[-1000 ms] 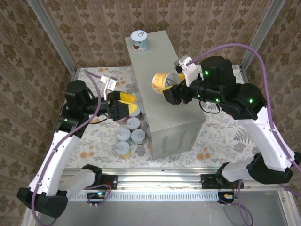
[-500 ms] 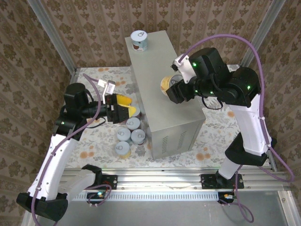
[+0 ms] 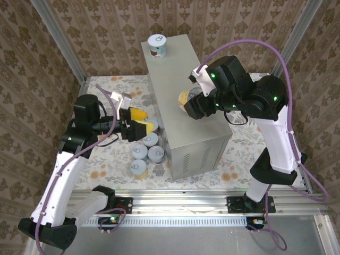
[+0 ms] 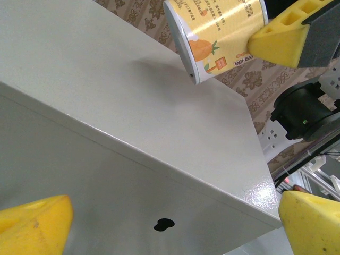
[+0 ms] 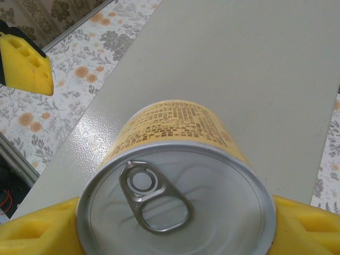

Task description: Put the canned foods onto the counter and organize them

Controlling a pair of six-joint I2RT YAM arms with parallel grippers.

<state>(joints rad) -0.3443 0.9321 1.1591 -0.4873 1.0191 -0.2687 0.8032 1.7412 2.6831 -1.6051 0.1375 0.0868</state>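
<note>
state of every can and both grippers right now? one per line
yellow can: gripped, tilted, off the counter top.
right gripper: shut on yellow can.
left gripper: open, empty.
far can: upright on counter.
floor cans: upright on the cloth, beside counter.

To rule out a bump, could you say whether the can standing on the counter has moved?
No. The can stays at the far left corner of the counter top, as before.

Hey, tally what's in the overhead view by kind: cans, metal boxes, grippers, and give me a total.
Cans: 7 visible, one partly under the left gripper, one held by the right gripper
Grey metal box: 1
Grippers: 2
Total: 10
</note>
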